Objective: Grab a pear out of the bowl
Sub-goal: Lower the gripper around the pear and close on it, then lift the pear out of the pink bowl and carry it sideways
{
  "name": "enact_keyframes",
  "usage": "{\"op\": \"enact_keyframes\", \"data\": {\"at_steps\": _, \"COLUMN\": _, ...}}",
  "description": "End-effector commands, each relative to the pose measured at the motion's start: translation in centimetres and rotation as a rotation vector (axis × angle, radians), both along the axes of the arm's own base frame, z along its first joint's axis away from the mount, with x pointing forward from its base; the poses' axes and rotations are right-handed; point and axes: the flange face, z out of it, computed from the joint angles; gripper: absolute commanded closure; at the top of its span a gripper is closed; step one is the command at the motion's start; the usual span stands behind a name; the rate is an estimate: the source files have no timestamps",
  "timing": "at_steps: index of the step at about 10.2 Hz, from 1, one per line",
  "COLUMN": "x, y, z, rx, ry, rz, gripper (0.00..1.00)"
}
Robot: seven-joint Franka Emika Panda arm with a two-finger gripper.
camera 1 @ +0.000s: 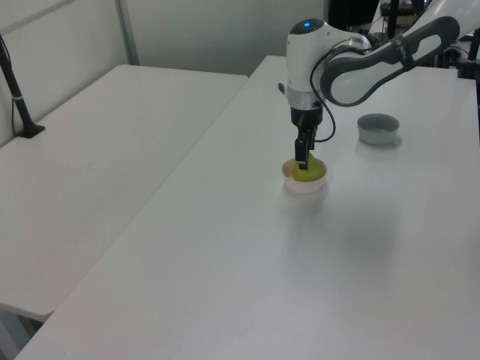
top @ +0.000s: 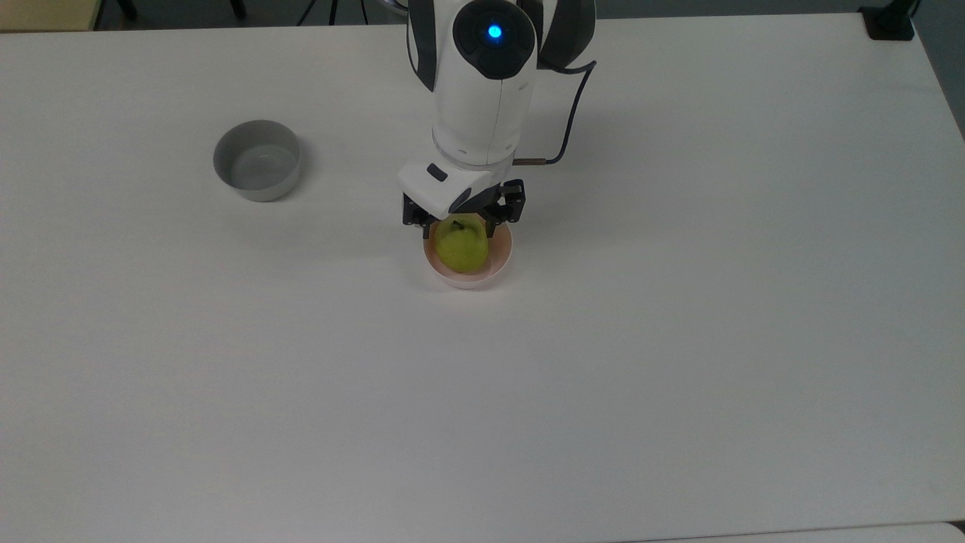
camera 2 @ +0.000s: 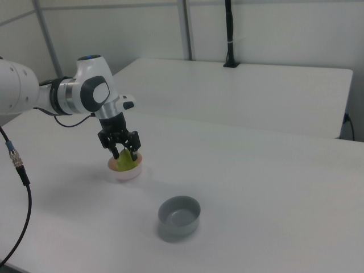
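Yellow-green pear (top: pixel 461 246) in pink bowl (top: pixel 500 265), between spread fingers of released end effector (top: pixel 461 225)

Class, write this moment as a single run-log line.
phase: closing in | gripper: jaws open astride pear | pear: in pink bowl, not lifted | grey bowl: empty, apart

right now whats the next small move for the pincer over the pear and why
Probably close the pincer on the pear. In the top view its fingers stand apart on either side of the pear's upper part, and the right view shows them down around the fruit, which sits upright in the pink bowl. How firmly they touch it I cannot tell, so close gently before lifting straight up.
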Motion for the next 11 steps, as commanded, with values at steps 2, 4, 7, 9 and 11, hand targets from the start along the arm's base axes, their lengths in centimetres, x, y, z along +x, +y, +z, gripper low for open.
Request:
{"op": "enact_keyframes", "data": {"at_steps": 2, "x": -0.7, "y": 0.0, "z": -0.3, "rx": -0.013, "ry": -0.009, "rz": 0.019, "gripper": 1.00}}
{"op": "enact_keyframes", "data": {"at_steps": 4, "x": -0.8, "y": -0.1, "z": 0.3, "rx": -0.007, "ry": -0.015, "rz": 0.014, "gripper": 1.00}}
{"op": "enact_keyframes", "data": {"at_steps": 7, "x": -0.9, "y": -0.7, "z": 3.3, "rx": 0.004, "ry": -0.054, "rz": -0.003, "gripper": 1.00}}
{"op": "enact_keyframes", "data": {"at_steps": 9, "x": -0.9, "y": -2.2, "z": 5.9, "rx": 0.010, "ry": -0.093, "rz": -0.025, "gripper": 1.00}}
{"op": "enact_keyframes", "data": {"at_steps": 11, "x": -0.7, "y": -5.3, "z": 8.3, "rx": 0.041, "ry": -0.123, "rz": -0.027, "gripper": 1.00}}
